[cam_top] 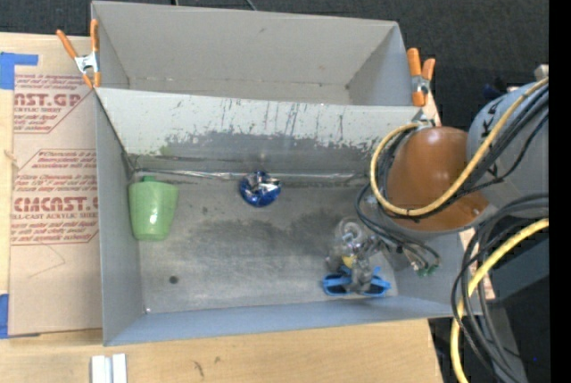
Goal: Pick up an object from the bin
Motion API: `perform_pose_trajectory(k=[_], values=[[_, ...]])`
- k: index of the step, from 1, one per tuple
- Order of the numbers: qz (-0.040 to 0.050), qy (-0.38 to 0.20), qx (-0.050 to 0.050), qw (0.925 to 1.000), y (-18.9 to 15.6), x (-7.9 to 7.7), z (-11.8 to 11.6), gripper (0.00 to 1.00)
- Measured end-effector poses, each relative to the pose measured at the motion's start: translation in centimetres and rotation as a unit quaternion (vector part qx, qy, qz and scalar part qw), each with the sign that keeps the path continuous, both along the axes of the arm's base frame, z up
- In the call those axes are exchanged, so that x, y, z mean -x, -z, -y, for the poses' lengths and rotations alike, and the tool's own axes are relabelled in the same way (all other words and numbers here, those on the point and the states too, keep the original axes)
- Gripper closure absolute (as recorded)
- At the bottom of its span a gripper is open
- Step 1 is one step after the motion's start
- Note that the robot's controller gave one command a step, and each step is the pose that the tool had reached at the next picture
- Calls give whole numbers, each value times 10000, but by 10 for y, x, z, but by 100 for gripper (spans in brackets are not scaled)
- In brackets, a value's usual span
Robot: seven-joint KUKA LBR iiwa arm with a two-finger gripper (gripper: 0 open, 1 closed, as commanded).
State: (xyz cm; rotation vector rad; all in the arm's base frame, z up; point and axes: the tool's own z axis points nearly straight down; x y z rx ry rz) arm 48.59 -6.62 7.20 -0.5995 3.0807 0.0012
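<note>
Nearest, by the front wall at right: one flat blue plastic piece (332, 286), lying beneath the shiny metal gripper (356, 268); grip open or closed, impossible to tell. Farther back on the scuffed grey bin (223, 270) floor: one smooth green plastic cup (153, 208) at left, one small round blue-and-white thing (260, 189) mid-bin.

Under my tool (359, 263), in the front right corner of the bin (268, 60), lies a small bright blue piece (343, 286). It is flat and low, stretched along the front wall and close to it, and its ends show on either side of my tool. A small blue and white ball (260, 189) rests at the foot of the back wall, near the middle. A pale green cup (152, 210) sits against the left wall, well apart from both.
</note>
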Motion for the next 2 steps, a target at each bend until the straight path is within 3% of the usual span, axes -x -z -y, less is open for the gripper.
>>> perform_pose_trajectory(k=[1, 2], values=[[26, 0, 10, 10000, -84, -2, -1, 100], [6, -1, 7, 10000, -115, -3, -2, 100]])
